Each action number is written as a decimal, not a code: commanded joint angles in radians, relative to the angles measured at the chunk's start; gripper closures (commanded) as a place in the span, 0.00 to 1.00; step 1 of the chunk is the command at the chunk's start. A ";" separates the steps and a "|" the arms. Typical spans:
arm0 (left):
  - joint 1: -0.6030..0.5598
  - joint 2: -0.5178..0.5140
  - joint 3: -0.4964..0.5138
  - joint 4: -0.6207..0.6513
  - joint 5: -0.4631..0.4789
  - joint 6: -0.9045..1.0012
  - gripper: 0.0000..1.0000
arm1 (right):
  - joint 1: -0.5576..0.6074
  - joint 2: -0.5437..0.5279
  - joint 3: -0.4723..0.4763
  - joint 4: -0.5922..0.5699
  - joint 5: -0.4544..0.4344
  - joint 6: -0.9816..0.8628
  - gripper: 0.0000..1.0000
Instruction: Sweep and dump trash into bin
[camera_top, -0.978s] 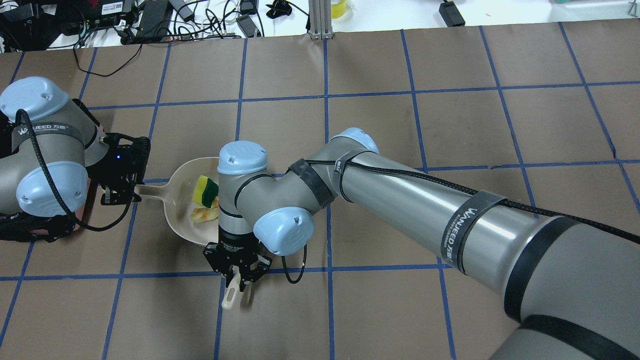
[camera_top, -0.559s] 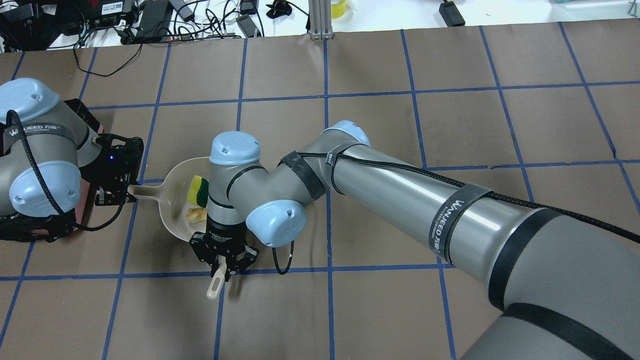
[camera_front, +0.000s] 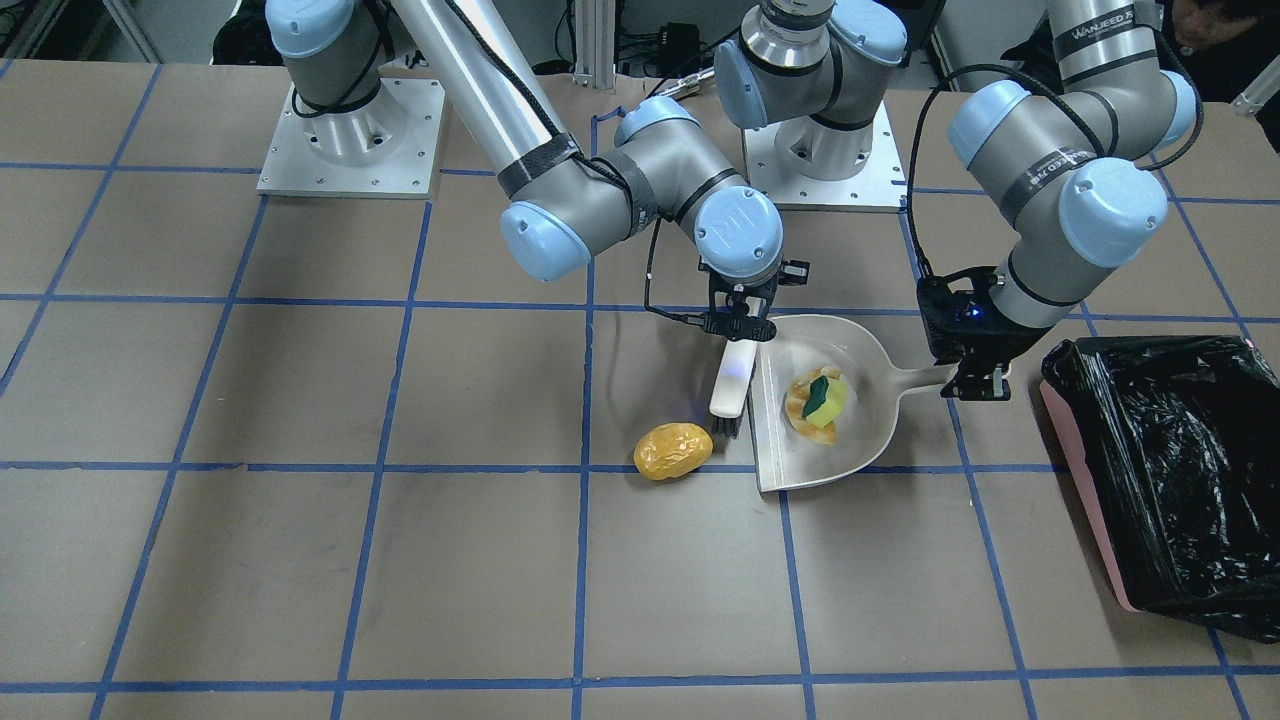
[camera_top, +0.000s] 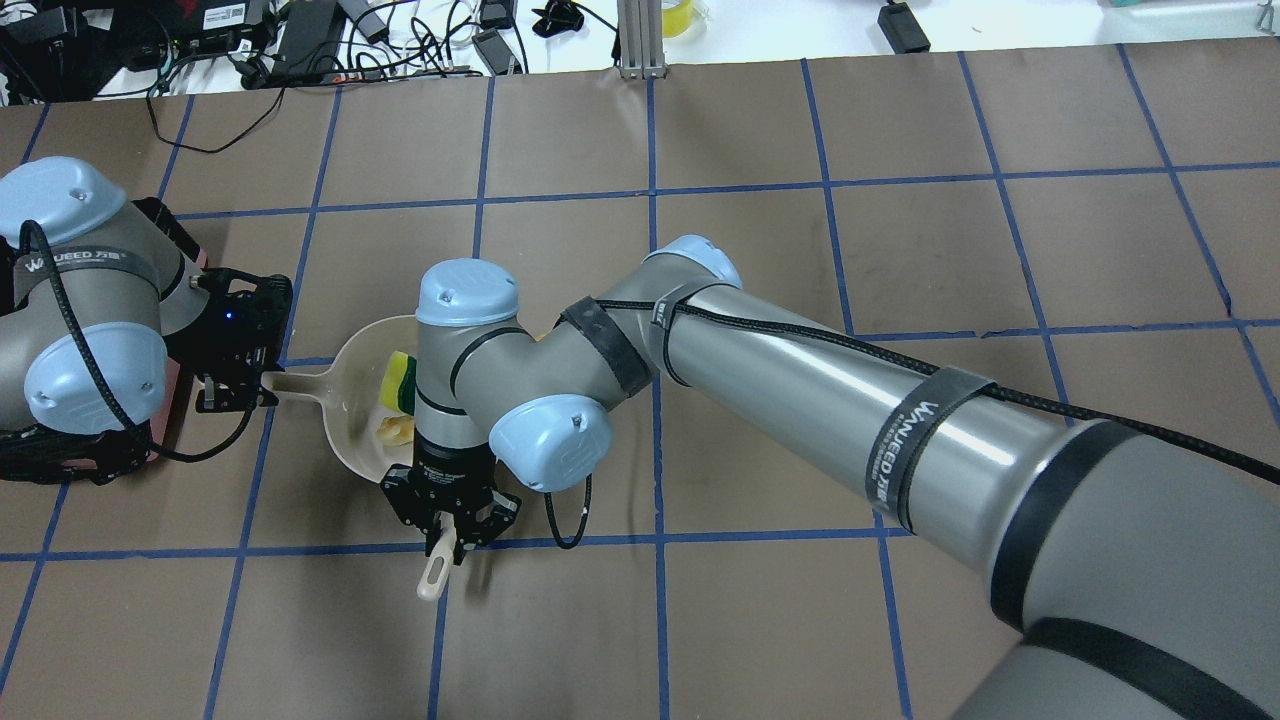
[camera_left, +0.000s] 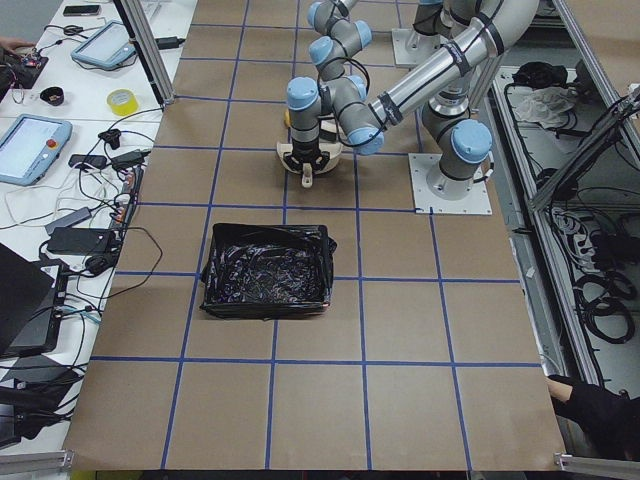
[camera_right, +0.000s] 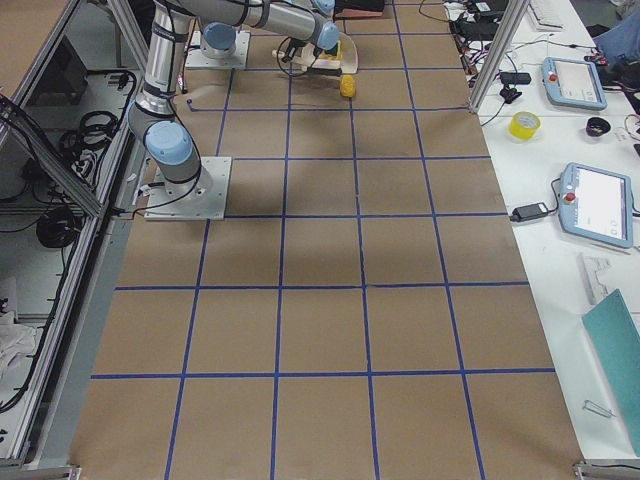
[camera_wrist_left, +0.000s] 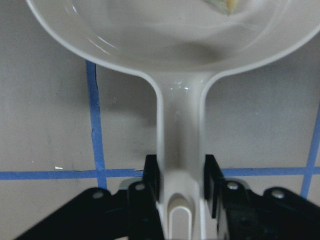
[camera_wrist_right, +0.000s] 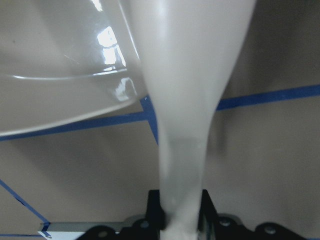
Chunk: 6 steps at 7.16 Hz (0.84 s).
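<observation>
Overhead, the right arm (camera_top: 800, 400) hides the golden roll (camera_front: 672, 450) and a small part of the sponge (camera_top: 398, 378) (the yellow-green rest shows). The bin (camera_front: 1160, 470) runs off the front-facing view's right edge. The brush handle (camera_wrist_right: 185, 125) is blurred at the right wrist.

A brown table (camera_front: 300, 560) is marked into large squares by blue tape (camera_front: 400, 468). A glossy golden-yellow roll (camera_front: 672, 451) lies on it, just beside the open lip of a cream dustpan (camera_front: 870, 425). A pink bin (camera_front: 1180, 480) lined with black plastic stands near the dustpan's handle end. Two metal base plates (camera_front: 400, 150) sit at the robot's edge.
</observation>
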 joint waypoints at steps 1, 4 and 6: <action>-0.002 0.003 -0.001 -0.008 -0.009 -0.002 1.00 | 0.002 -0.092 0.010 0.186 -0.072 0.005 1.00; -0.002 -0.006 0.001 -0.009 -0.026 -0.005 1.00 | -0.051 -0.081 0.007 0.238 -0.418 -0.099 1.00; -0.013 -0.011 0.002 -0.006 -0.017 -0.044 1.00 | -0.080 -0.019 -0.004 0.242 -0.551 -0.235 0.98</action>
